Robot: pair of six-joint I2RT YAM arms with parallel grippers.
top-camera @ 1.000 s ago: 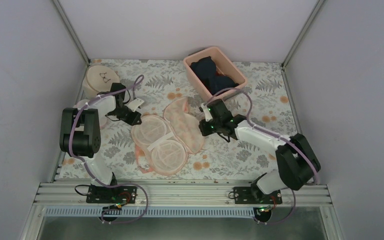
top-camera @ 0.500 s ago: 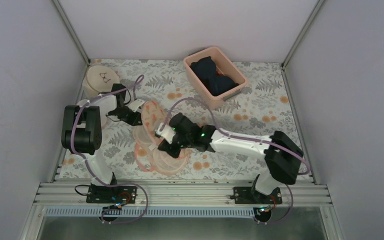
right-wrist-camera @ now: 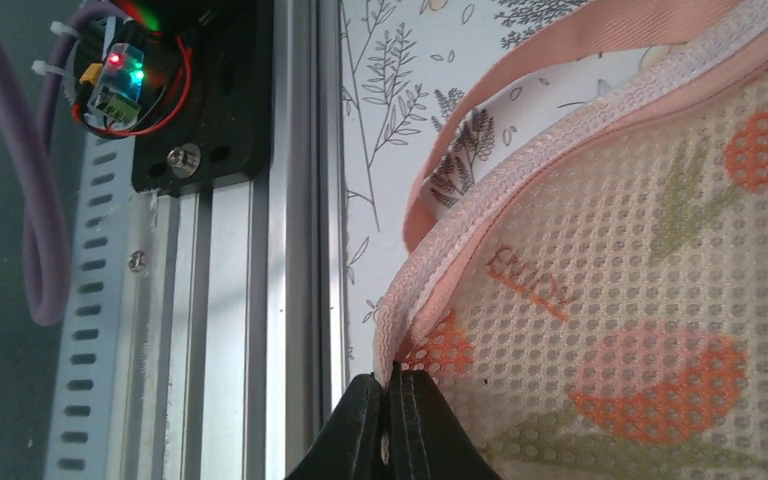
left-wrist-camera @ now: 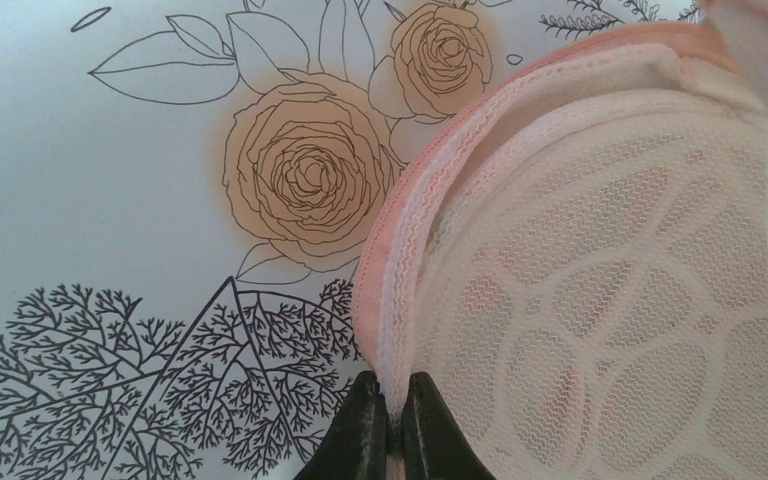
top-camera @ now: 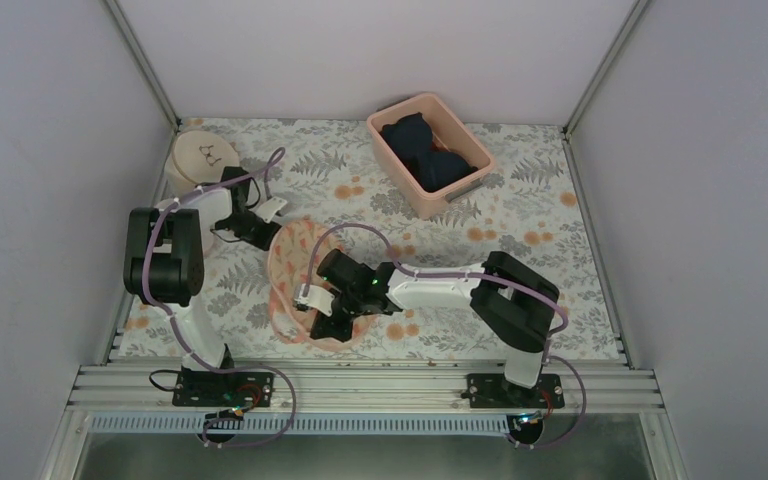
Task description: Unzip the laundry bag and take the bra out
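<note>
The bra (top-camera: 430,155) lies in the pink bin (top-camera: 447,203), well apart from the laundry bag (top-camera: 288,260) on the desk (top-camera: 520,215). Removal appears complete. The left tool (left-wrist-camera: 391,425) and the right tool (right-wrist-camera: 391,425) each pinch the bag's pink trim. Release seems next.

Left arm (top-camera: 165,262) folded back, left pincer (left-wrist-camera: 392,428) pinched tight; right arm (top-camera: 442,285) stretched leftward, right pincer (right-wrist-camera: 391,422) pinched tight.
</note>
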